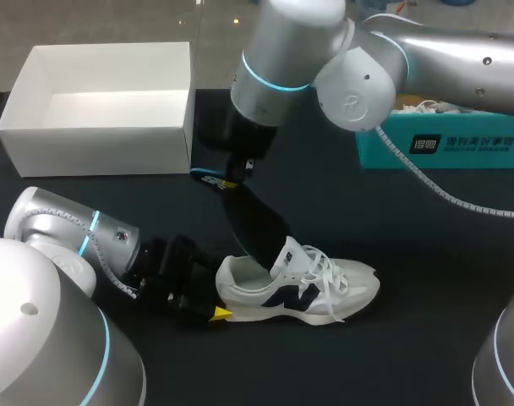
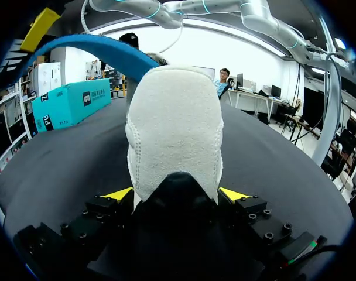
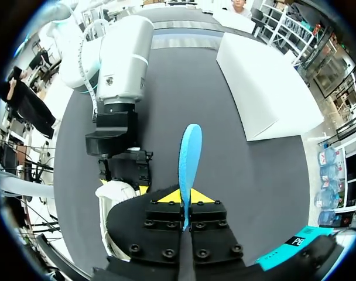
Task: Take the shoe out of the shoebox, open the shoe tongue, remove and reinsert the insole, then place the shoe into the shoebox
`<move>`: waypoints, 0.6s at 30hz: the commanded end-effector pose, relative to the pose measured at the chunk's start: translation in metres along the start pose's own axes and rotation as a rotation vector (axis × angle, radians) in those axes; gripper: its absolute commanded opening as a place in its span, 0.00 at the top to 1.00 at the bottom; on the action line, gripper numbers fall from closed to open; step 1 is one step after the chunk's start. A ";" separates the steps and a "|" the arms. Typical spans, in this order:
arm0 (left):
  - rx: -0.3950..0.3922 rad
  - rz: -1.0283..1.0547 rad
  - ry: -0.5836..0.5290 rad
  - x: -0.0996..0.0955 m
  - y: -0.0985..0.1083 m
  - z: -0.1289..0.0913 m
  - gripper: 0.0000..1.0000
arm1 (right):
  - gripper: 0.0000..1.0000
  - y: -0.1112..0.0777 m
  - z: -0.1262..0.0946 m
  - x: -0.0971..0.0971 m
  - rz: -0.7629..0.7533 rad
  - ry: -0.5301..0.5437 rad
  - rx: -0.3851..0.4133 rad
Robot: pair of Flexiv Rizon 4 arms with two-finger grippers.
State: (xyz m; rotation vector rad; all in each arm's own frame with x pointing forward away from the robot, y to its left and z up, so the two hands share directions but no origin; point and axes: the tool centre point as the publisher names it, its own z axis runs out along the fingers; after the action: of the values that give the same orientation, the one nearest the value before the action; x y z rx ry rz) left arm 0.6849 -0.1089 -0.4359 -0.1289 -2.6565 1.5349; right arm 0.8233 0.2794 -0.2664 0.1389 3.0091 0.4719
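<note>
While the right hand (image 3: 184, 198) is closed on one end of the insole (image 3: 190, 155), a yellow tip pressed to each face, the insole leaves the fingers as a long, slightly bowed strip. It is blue on one side and dark on the other, and it slants down toward the shoe (image 1: 308, 288). Its far end sits in the shoe's mouth, just behind the raised tongue; how deep it reaches is hidden.

The shoe is white with a dark side mark and stands on its sole on the dark table (image 1: 409, 237), below the right hand and nearer the robot. Its long axis runs left to right, with the toe toward the robot's right. The left hand (image 2: 175, 196) is closed on the heel, one yellow tip on each side, and sits low at the table.

The insole's length therefore meets the shoe steeply from above, leaning from the heel end toward the toe. Any slide in or out probably has to follow that line, with the right hand doing the travel and the left bracing the heel.

The open white shoebox (image 1: 96, 148) stands well apart at the table's far left.
</note>
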 end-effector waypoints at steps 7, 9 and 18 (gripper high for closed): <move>-0.004 0.000 -0.001 0.001 0.006 0.006 1.00 | 1.00 0.005 0.006 0.001 -0.004 0.013 -0.010; -0.004 0.000 -0.001 0.001 0.006 0.006 1.00 | 1.00 0.005 0.006 0.001 -0.004 0.013 -0.010; -0.004 0.000 -0.001 0.001 0.006 0.006 1.00 | 1.00 0.005 0.006 0.001 -0.004 0.013 -0.010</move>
State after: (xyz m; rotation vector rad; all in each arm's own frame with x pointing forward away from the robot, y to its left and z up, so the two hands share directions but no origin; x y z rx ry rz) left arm 0.6849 -0.1089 -0.4359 -0.1289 -2.6566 1.5349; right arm 0.8228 0.2866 -0.2700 0.1308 3.0189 0.4880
